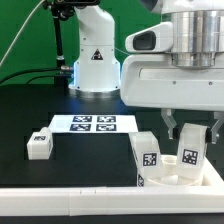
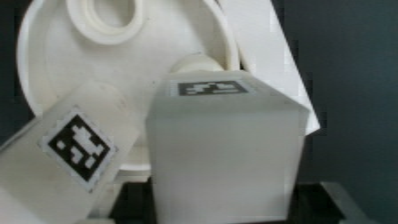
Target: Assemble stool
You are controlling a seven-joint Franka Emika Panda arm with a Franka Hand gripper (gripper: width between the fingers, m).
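The stool is looking roughly halfway built, judging by how the parts are lying. The round seat disc (image 1: 170, 181) (image 2: 45, 85) is resting on the black table (image 1: 60, 170) at the exterior view's right, just behind the white border rail (image 1: 80, 196). Two blocky legs are standing up from it: the near leg (image 1: 191, 153) (image 2: 222, 150) in the gripper (image 1: 191, 137), and the second leg (image 1: 147, 158) (image 2: 71, 150) just beside it, leaning a little in the wrist view. Whether either one is sitting fully in its socket cannot be told.

The gripper is holding the near leg, its fingers (image 1: 170, 130) closed on it (the wrist view is showing a finger on each side).

A third leg (image 1: 38, 146) is lying loose, well apart toward the exterior view's left, beside the marker board (image 1: 92, 124). That leg is waiting to be fetched and fitted; any further legs are not showing.
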